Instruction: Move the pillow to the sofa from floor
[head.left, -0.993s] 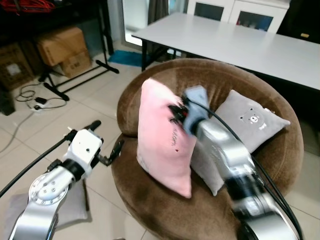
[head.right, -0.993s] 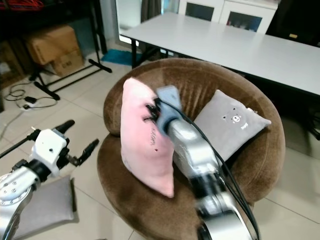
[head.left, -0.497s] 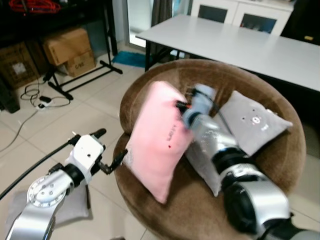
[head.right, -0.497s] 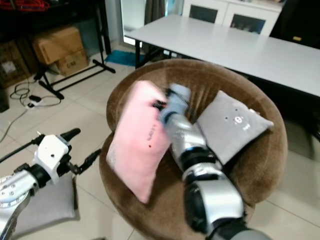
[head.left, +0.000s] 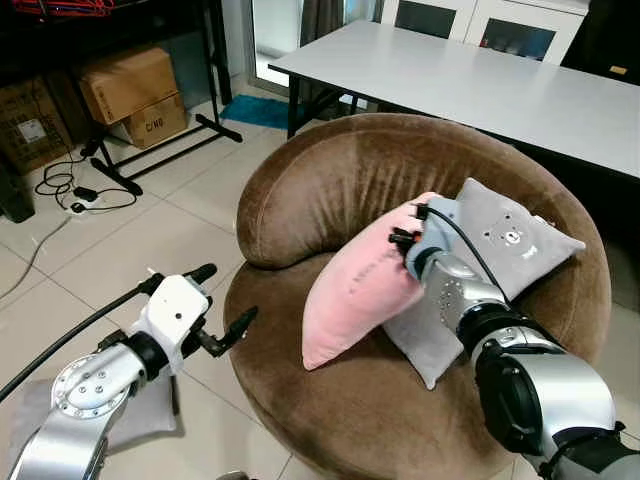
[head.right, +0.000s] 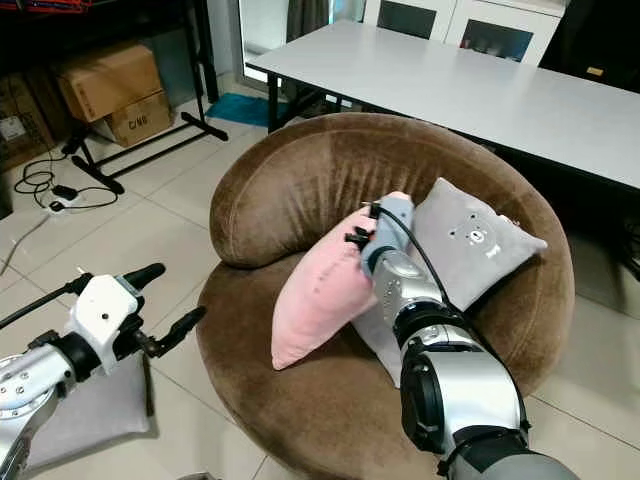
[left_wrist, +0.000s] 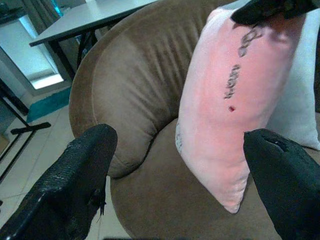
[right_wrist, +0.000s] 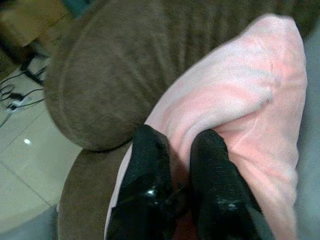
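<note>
the soft pink rectangular pillow (head.left: 365, 283) lay tilted on the seat of the round brown velvet sofa (head.left: 330, 180), its lower corner resting on the seat cushion toward the sofa's front-left edge and its upper end leaning against the grey square pillow with a small bear face (head.left: 500, 240) that sat against the sofa's back right side. the right end effector (right_wrist: 175, 165) was clenched on the pink pillow's upper end, its two black fingers (right_wrist: 150, 170) pinching a fold of the fabric between them, so the pillow hung down and away from the grip toward the seat. the silver right arm reached in from the sofa's front right edge, over the grey pillow's lower corner.

the left end effector (head.left: 222, 305) hovered off the sofa's front-left edge, above the tiled floor (head.left: 120, 250), with its fingers spread apart and grasping nothing; the pink pillow stood well apart in front of it. a flat grey cushion (head.right: 85, 410) lay on the floor beneath the left arm. behind the sofa stood a long white table (head.left: 480, 85), and cardboard boxes (head.left: 130, 90) sat by the wall at the far left.
</note>
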